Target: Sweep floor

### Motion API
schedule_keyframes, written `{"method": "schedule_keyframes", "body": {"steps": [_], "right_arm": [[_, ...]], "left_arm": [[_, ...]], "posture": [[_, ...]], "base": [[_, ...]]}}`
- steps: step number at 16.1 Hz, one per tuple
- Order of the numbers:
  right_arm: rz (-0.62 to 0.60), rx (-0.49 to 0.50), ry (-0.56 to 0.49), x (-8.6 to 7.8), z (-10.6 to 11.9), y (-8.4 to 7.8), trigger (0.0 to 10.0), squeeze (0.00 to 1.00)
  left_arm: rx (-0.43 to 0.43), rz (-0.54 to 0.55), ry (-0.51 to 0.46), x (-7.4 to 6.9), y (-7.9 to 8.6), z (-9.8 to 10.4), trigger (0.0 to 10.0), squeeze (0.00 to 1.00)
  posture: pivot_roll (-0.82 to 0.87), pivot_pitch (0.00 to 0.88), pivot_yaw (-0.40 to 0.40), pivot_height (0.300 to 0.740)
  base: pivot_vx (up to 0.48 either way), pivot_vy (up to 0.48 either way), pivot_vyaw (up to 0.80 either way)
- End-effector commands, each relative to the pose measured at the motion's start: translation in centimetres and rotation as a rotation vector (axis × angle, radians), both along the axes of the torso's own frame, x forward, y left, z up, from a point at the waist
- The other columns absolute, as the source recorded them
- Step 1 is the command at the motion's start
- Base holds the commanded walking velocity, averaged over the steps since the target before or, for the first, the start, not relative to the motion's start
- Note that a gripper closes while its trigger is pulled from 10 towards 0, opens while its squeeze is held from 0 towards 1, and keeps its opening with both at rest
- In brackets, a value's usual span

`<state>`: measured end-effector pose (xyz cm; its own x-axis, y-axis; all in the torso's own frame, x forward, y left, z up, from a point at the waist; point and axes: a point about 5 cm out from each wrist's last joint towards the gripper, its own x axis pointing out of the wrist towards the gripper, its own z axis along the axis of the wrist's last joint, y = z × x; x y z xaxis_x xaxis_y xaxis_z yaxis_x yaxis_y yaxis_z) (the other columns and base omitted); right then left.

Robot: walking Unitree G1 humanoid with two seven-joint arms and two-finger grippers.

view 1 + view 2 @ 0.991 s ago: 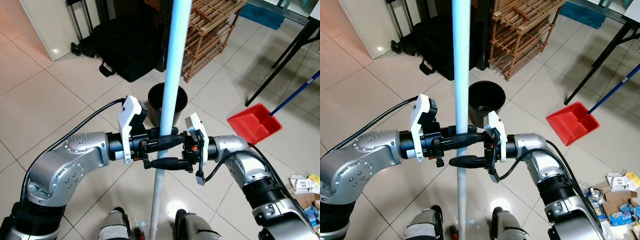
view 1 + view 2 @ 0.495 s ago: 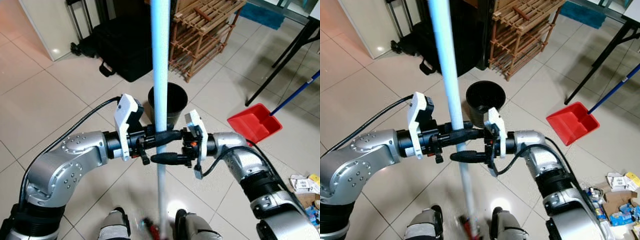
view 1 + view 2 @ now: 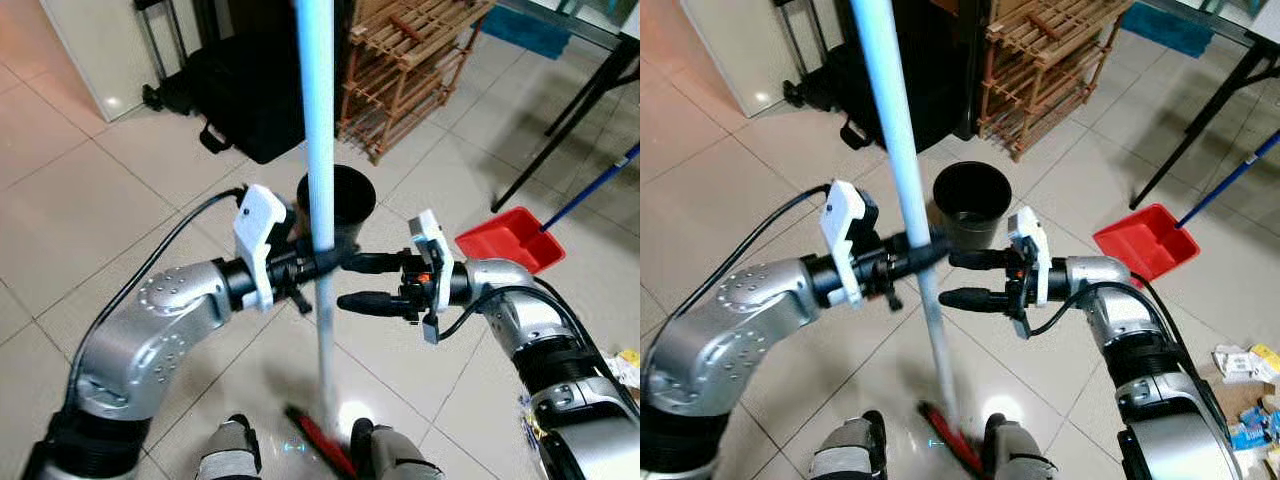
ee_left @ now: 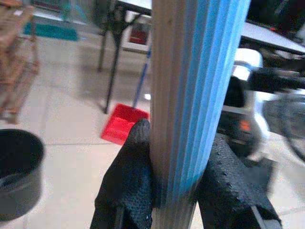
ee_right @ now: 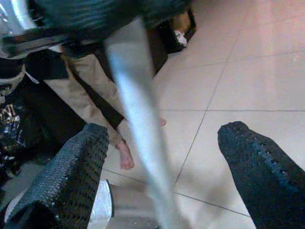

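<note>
Left wrist view: left gripper (image 4: pixel 178 183) clenched on the pale blue broom handle (image 3: pixel 318 180), fingers (image 4: pixel 127 181) pressed to both sides. Right gripper (image 3: pixel 362 282) released, fingers spread, just beside the handle, not touching. Broom stands nearly upright in front of the robot, red head (image 3: pixel 322 440) on the tile floor (image 3: pixel 100 210) between its feet. Black bucket (image 3: pixel 348 200) behind the handle, red dustpan (image 3: pixel 508 240) off right.

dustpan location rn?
The red dustpan lies on the floor to the robot's front right, just beyond the right gripper and right of the black bin.
</note>
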<state>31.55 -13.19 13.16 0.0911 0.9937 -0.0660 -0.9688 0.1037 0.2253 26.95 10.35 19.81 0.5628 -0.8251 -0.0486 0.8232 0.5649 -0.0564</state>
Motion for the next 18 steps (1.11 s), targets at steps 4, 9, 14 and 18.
{"method": "schedule_keyframes", "body": {"steps": [4,9,14,18], "right_arm": [[-0.056,-0.013,0.019,0.2,-0.7,-0.7,10.0,0.0],[-0.319,-0.104,-0.035,2.1,-1.5,-1.7,10.0,0.0],[-0.703,-0.239,-0.108,4.3,-2.1,-3.1,10.0,0.0],[-0.992,-0.281,-0.111,5.0,-2.6,-4.8,10.0,0.0]], "left_arm": [[0.017,0.012,-0.032,0.1,0.6,0.3,10.0,0.0],[0.087,0.067,-0.078,0.5,1.5,0.2,10.0,0.0],[0.218,0.296,-0.213,2.0,3.3,0.5,10.0,0.0],[0.234,0.544,-0.282,3.7,5.3,0.3,10.0,0.0]], "posture": [[0.07,0.246,-0.034,0.74],[0.07,0.242,-0.034,0.74],[0.08,0.241,-0.031,0.74],[0.08,0.234,-0.029,0.74]], "base": [[0.0,0.0,0.0],[0.0,0.0,0.0],[0.0,0.0,0.0],[0.0,0.0,0.0]]}}
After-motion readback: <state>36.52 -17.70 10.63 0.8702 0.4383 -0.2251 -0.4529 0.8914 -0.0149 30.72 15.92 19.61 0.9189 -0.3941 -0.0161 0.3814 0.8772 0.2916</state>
